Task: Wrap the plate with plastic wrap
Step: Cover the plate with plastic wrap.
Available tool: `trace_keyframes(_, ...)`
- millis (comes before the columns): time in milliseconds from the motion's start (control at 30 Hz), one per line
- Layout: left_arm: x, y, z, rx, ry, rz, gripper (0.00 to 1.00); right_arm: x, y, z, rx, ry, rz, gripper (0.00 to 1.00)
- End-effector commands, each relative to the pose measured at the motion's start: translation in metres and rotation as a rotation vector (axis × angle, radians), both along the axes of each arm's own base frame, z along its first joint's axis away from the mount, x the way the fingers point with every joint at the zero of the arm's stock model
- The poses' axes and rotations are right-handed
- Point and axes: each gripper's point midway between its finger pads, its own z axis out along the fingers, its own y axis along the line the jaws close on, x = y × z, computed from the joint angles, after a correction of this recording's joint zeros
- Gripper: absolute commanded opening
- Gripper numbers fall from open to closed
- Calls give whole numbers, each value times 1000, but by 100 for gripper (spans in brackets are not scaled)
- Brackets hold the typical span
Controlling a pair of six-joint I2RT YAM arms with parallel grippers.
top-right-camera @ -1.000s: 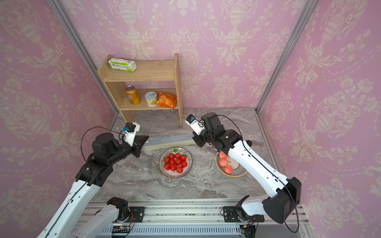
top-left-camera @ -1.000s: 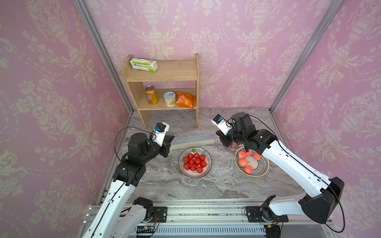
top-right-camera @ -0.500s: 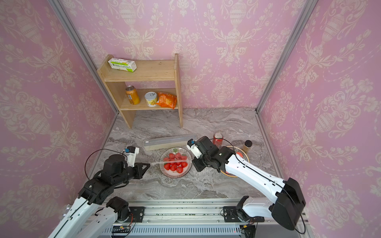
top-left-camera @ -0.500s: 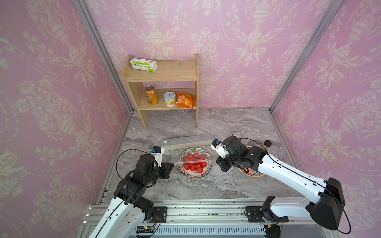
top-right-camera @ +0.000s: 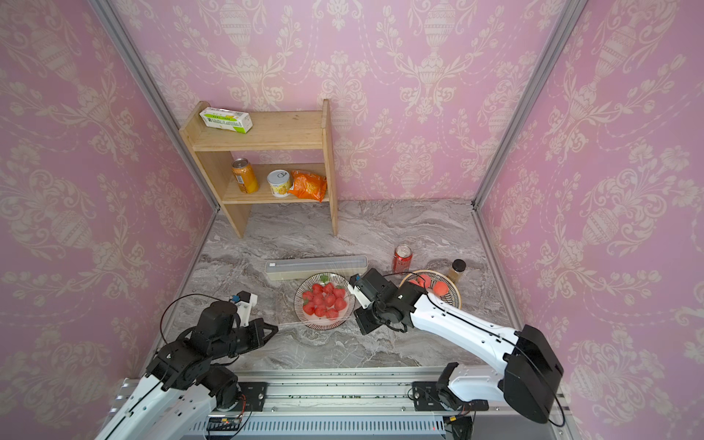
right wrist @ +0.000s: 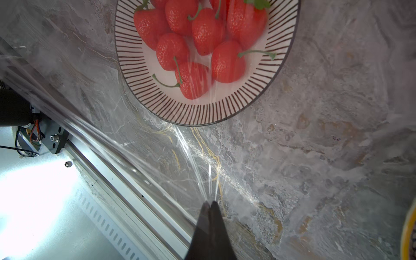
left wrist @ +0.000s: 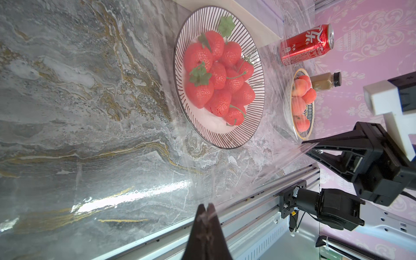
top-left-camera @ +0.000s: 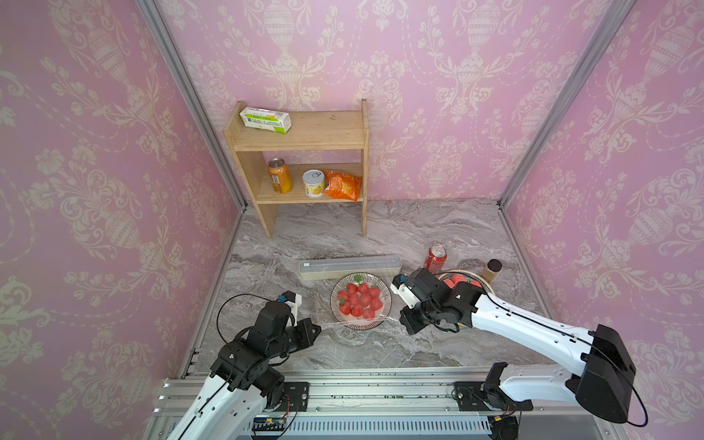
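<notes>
My left gripper (left wrist: 207, 206) and right gripper (right wrist: 209, 203) pinch thin clear plastic wrap (right wrist: 126, 155); black-striped white plate (right wrist: 202, 116) lies beyond fingertips.

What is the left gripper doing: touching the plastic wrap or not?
Touching: the left wrist view shows the left gripper shut on the plastic wrap.

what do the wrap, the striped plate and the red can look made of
plastic wrap: thin clear plastic film, glossy; it shows bright streaks and wrinkles.
plate: probably glazed ceramic, white with dark stripes, smooth sheen.
red can: likely aluminium, printed glossy, with bare silver rim.
</notes>
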Motion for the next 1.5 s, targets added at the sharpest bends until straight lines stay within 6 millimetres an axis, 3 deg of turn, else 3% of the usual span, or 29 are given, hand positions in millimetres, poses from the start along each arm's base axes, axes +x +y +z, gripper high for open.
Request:
trace_keyframes(0,-10,5,-23,70,98,11,0,-20,-17,-27,-97,111,-43,0)
trace_keyframes(400,-16,-13,-73,217,157,-40,0,-33,-24,-56,-198,190,-31,0)
trace_keyframes(600,-14,-17,-88,267,165,-81,0,-32,-25,-68,-234,200,-32,0)
trace_keyframes(933,-1,-17,-101,318,133,-72,0,-15,-22,-81,-303,169,-31,0)
trace_keyframes(1367,24,-12,-97,425,56,-69,0,19,-21,-85,-353,59,-119,0)
trace_keyframes(1467,31,-5,-93,457,41,-42,11,23,-30,-83,-369,40,-149,13)
